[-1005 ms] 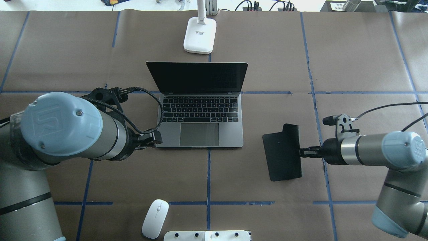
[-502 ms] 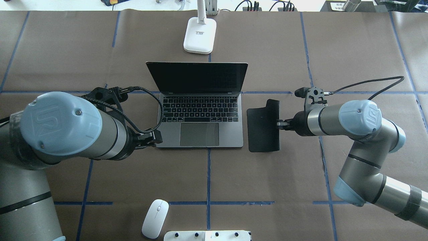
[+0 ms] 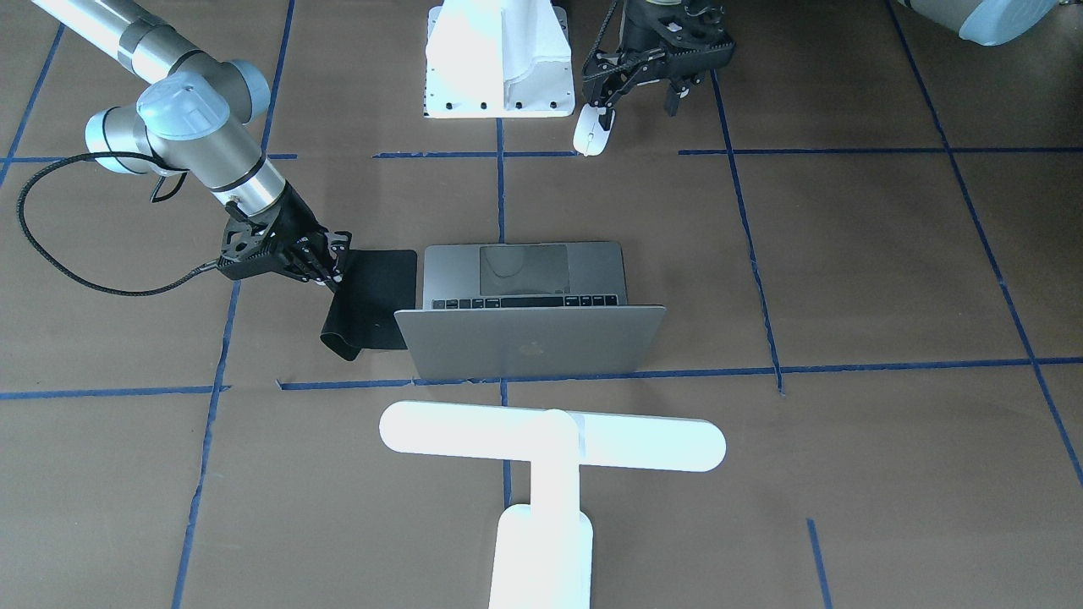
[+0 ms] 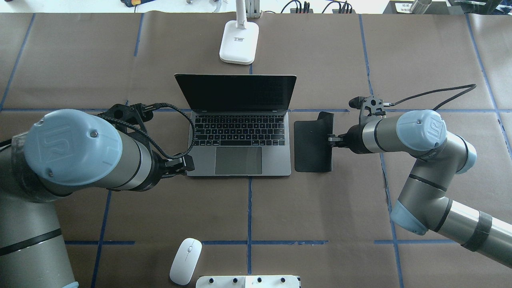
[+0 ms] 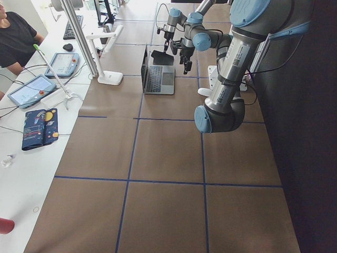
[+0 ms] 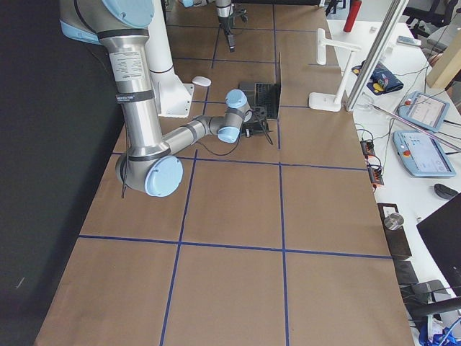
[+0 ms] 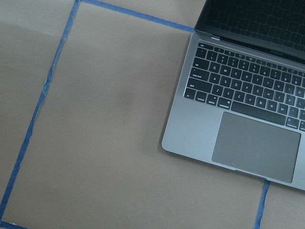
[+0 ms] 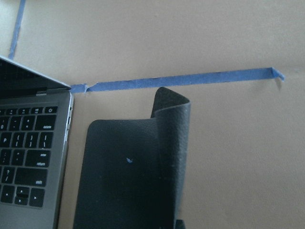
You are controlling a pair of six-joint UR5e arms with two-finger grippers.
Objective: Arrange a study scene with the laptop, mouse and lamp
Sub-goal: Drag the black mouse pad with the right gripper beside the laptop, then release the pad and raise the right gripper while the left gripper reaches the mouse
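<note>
The open grey laptop [image 4: 240,136] sits mid-table with its dark screen up. Just to its right a black mat [image 4: 313,146] lies flat, its far right corner curled over [image 8: 172,119]. My right gripper [image 4: 330,140] is shut on the mat's right edge, low over the table [image 3: 326,275]. The white mouse [image 4: 186,260] rests alone near the front edge. Behind the laptop the white lamp [image 3: 550,436] stands on its base [image 4: 239,42]. My left gripper [image 3: 639,106] hangs open and empty, left of the laptop's front corner and well above the table.
A white block with bolt holes [image 4: 248,282] stands at the front edge beside the mouse. Blue tape lines cross the brown paper. Cables run along the back edge. In the exterior left view, a side bench holds tablets [image 5: 37,87].
My right arm has carried the black mat leftward and away from the front edge, bringing it down beside the laptop's right side. The left arm, mouse, laptop and lamp have not moved.
</note>
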